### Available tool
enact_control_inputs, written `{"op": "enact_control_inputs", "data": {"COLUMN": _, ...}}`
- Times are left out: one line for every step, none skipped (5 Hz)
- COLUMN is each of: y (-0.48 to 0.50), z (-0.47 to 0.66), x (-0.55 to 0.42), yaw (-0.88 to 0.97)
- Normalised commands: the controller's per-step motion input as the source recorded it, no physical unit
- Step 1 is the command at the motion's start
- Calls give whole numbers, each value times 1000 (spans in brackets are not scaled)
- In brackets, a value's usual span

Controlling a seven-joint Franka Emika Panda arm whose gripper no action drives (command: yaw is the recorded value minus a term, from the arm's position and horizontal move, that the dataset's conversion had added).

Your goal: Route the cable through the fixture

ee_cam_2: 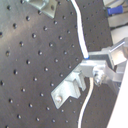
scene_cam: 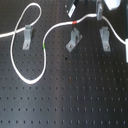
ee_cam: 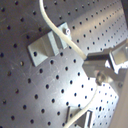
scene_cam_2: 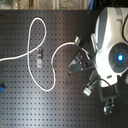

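Note:
A white cable (scene_cam: 45, 54) loops over the black pegboard, with a green mark (scene_cam: 45, 46) and a red mark (scene_cam: 75, 22). Three grey metal fixtures stand in a row: left (scene_cam: 27, 36), middle (scene_cam: 73, 40) and right (scene_cam: 104, 38). My gripper (scene_cam: 101, 11) is at the far edge, just behind the right fixture, shut on the cable past the red mark. The cable passes behind the middle fixture, not through it. In the second wrist view the cable (ee_cam_2: 80, 30) runs between my fingers (ee_cam_2: 97, 67), beside a fixture (ee_cam_2: 70, 85).
The cable's free end runs off the first exterior view's right edge (scene_cam: 122, 40). In the second exterior view the white arm (scene_cam_2: 112, 45) covers the second exterior view's right side, and a small blue object (scene_cam_2: 1, 89) lies at the left edge.

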Motion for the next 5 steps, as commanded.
{"op": "enact_control_inputs", "data": {"y": 12, "z": 172, "x": -2, "yaw": 993}}
{"op": "enact_control_inputs", "data": {"y": -1, "z": 225, "x": 2, "yaw": 834}}
{"op": "enact_control_inputs", "data": {"y": -137, "z": 660, "x": 15, "yaw": 249}}
{"op": "enact_control_inputs", "data": {"y": -117, "z": 699, "x": 10, "yaw": 183}}
{"op": "enact_control_inputs", "data": {"y": -86, "z": 584, "x": 3, "yaw": 240}}
